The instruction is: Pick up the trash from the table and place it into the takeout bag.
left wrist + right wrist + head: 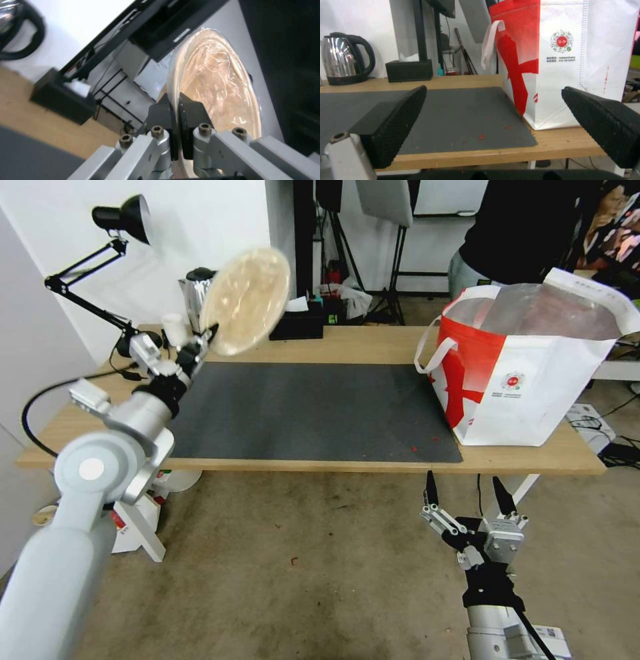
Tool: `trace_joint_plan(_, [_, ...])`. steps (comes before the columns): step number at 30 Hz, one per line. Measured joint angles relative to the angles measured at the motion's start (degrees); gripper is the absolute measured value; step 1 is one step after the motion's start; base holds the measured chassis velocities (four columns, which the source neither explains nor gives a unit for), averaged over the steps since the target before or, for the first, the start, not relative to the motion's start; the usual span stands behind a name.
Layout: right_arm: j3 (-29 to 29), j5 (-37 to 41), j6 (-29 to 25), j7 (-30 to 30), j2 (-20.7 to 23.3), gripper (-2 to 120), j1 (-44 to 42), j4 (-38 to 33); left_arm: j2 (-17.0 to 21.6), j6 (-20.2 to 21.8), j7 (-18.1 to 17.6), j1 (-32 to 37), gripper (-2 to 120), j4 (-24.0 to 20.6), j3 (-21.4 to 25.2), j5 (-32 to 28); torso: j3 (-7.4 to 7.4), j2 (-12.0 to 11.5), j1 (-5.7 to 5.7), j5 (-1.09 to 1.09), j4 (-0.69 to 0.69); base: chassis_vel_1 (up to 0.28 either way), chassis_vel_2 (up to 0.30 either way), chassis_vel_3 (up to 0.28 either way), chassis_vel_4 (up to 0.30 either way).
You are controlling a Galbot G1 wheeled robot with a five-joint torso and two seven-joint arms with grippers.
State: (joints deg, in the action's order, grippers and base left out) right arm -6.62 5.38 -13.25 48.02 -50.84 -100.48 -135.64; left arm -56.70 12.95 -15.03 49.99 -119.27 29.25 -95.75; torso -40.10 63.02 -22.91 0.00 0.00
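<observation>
Holding the tan paper bowl [245,301] up in the air, the left gripper [203,342] is pinching its rim, its fingers [191,117] pressed together on either side of the edge. The bowl is standing tipped on its side, its round face turned toward the camera in the head view and its rim running nearly upright, leaning a little to the right at the top; a clear film is covering its mouth. It is hanging above the back left part of the surface [373,347], well apart from the takeout bag [533,373], with the open stretch of the dark grey mat [300,410] lying between them. The bag is standing upright on the right end of the surface, partly on the mat's right edge, its mouth gaping open and its silver lining showing; what is inside it cannot be told. One white loop handle [430,350] is drooping over its left side. A few small red scraps [481,136] are lying on the mat near the front edge, just beside the bag. The right gripper [467,493] is hanging low in front of the surface's front edge, below the bag, its fingers spread wide and gripping nothing. A black tissue box [297,323] and a kettle [343,60] are sitting along the back of the surface.
</observation>
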Motion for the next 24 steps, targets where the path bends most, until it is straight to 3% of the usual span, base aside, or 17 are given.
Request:
trace_joint_plan(4, [0.00, 0.00, 0.00, 0.00, 0.00, 100, 0.01, 0.00, 2.72, -0.86, 1.19, -4.56, 1, 1.79, -3.08, -0.67, 0.00, 0.00, 0.00, 0.00, 0.00, 0.000, 0.000, 0.000, 0.000])
trace_joint_plan(7, [0.00, 0.00, 0.00, 0.00, 0.00, 100, 0.00, 0.00, 4.75, -2.32, 1.66, -13.51, 1, 4.95, -10.89, -1.05, 0.00, 0.00, 0.00, 0.00, -0.01, 0.000, 0.000, 0.000, 0.000])
trace_joint_plan(10, [0.00, 0.00, 0.00, -0.01, 0.00, 100, 0.00, 0.00, 4.83, -2.70, 2.02, -17.25, 1, 6.55, -14.48, -1.04, 0.00, 0.00, -0.01, 0.00, -0.01, 0.000, 0.000, 0.000, 0.000])
trace_joint_plan(16, [-0.01, 0.00, 0.00, 0.00, 0.01, 100, 0.00, 0.00, 3.04, -4.77, 6.16, -31.02, 1, 14.85, -26.25, -0.07, -0.01, 0.00, -0.01, 0.01, -0.01, 0.000, 0.000, 0.000, 0.000])
trace_joint_plan(19, [-0.01, 0.01, 0.00, 0.00, 0.00, 100, 0.01, 0.00, 2.47, -5.19, 7.53, -33.65, 1, 16.91, -29.01, 0.17, -0.01, 0.00, -0.01, 0.02, 0.01, 0.000, 0.000, 0.000, 0.000])
trace_joint_plan(24, [0.00, 0.00, 0.00, 0.00, 0.00, 100, 0.00, 0.00, -2.35, -7.42, 10.33, -41.90, 1, 23.57, -38.14, 0.97, -0.01, 0.00, -0.01, 0.02, 0.00, 0.000, 0.000, 0.000, 0.000])
